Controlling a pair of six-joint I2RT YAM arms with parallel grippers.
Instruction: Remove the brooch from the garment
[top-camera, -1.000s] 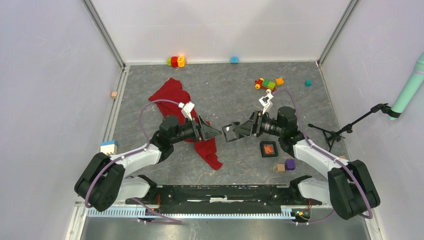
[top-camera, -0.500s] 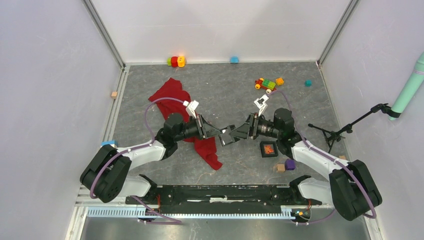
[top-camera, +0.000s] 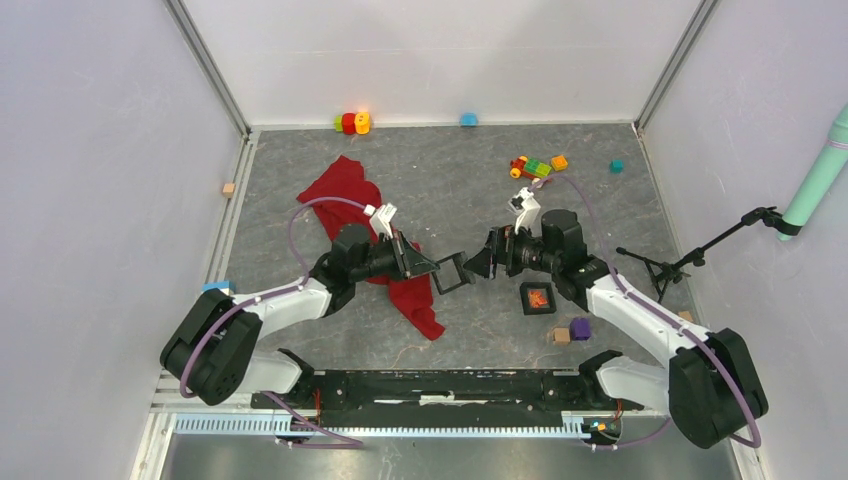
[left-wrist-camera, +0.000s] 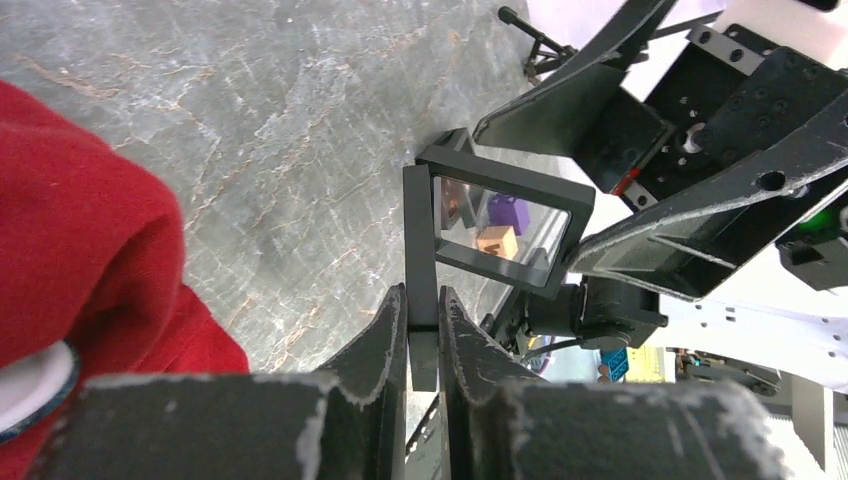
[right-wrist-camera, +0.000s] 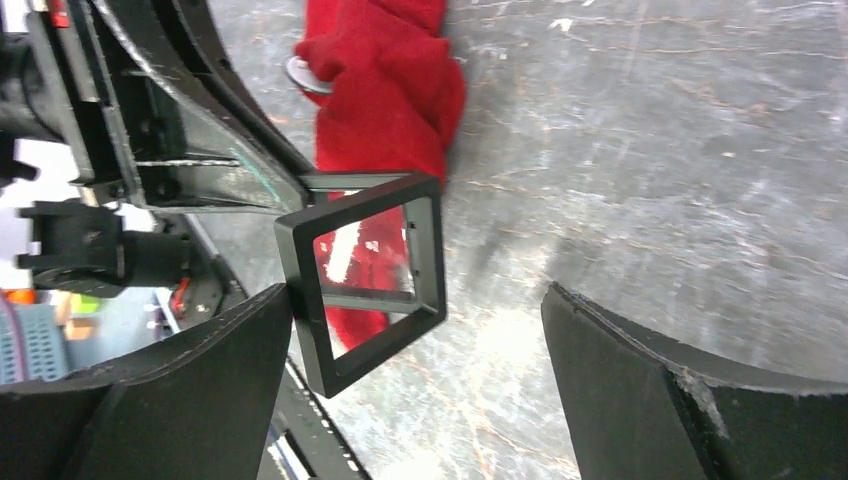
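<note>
Your left jaws are pinched almost shut on one side bar of a small black-framed case (left-wrist-camera: 497, 232) with a clear window, holding it out over the tabletop (top-camera: 450, 170) between the two arms. Your right jaws stand wide apart, facing that case from the other side with nothing in them. In the right wrist view the case hangs in the gap between the two fingers, closest to the one on the left, and you cannot tell whether that one touches it. The garment (top-camera: 340, 190) lies crumpled on the tabletop left of centre, running from the far left toward the near middle, with your left arm (top-camera: 290, 300) stretched across it. The brooch (left-wrist-camera: 32, 385) shows as a round white disc with a dark blue rim, lying on the red fabric at the lower left edge of the left wrist view, partly cut off there and close beside your left jaws. To the right of the case, a black square tray (top-camera: 537, 297) with something orange in it sits on the tabletop under your right arm (top-camera: 620, 305), with a purple cube (top-camera: 580, 328) just nearer.
</note>
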